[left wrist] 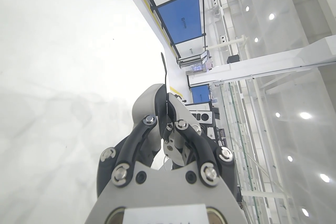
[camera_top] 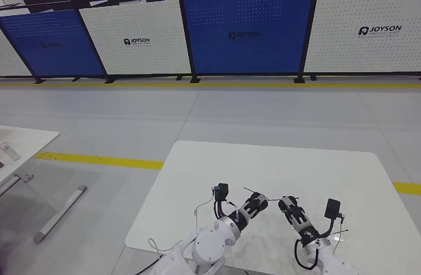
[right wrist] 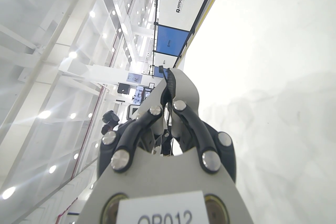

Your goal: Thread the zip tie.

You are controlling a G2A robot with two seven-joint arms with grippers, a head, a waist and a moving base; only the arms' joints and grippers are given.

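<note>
Closest in, the left gripper [left wrist: 166,93] is clamped on the zip tie [left wrist: 163,66], whose thin black tail pokes out past the fingertips. The right gripper [right wrist: 169,79] is likewise pinched tight on a black strip, with a short stub showing beyond its tips; whether that is the same tie's other end I cannot tell. From above, both hover over about the middle of the white worktop, the left at 9 o'clock of the right, tips close together but apart.
</note>
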